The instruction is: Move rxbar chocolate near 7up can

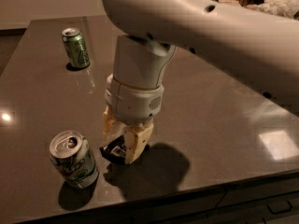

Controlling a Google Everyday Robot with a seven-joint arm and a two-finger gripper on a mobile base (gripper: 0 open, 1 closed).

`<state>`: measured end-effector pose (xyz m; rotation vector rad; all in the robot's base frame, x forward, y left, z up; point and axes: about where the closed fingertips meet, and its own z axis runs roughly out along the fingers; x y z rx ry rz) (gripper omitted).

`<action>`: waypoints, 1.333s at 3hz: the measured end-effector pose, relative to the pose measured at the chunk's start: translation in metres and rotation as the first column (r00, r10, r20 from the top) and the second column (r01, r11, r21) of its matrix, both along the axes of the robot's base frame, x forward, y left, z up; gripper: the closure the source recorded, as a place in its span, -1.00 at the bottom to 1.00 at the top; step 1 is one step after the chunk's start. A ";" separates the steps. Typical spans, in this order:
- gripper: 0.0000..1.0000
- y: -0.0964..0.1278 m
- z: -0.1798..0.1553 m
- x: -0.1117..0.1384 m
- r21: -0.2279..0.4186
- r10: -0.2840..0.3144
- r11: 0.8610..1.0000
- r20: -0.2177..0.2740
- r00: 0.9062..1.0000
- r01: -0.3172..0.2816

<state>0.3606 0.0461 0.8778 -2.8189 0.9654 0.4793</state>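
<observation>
Rxbar chocolate (112,151), a small flat black wrapper with a pale label patch, sat between the two cream-coloured fingers (136,143) of the opening gripper (122,143), with only its lower left end showing beyond them. The gripper pointed down at a slant over the front part of the dark table (219,111), and the bar was tilted, its exposed corner low and close to the surface; whether that corner touched the tabletop could not be told. The 7up can (74,160), silver-white with green print and an opened silver top, stood upright near the front left edge, just beside the bar to its left, with a narrow gap between them. A darker green can (76,48) stood upright well apart, near the back left of the table. The white arm (210,24) entered from the upper right and turned down through a cylindrical wrist (135,94) to the gripper. A broad shadow (149,169) of arm and gripper lay on the table to the right of the bar, toward the front edge.
</observation>
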 end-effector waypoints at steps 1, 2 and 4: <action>0.06 0.008 -0.002 -0.016 0.002 0.010 1.000 -0.019 1.000 -0.010; -0.40 0.010 -0.001 -0.014 0.011 0.006 1.000 -0.007 1.000 -0.006; -1.00 0.014 0.002 -0.013 0.025 0.001 1.000 0.012 1.000 -0.001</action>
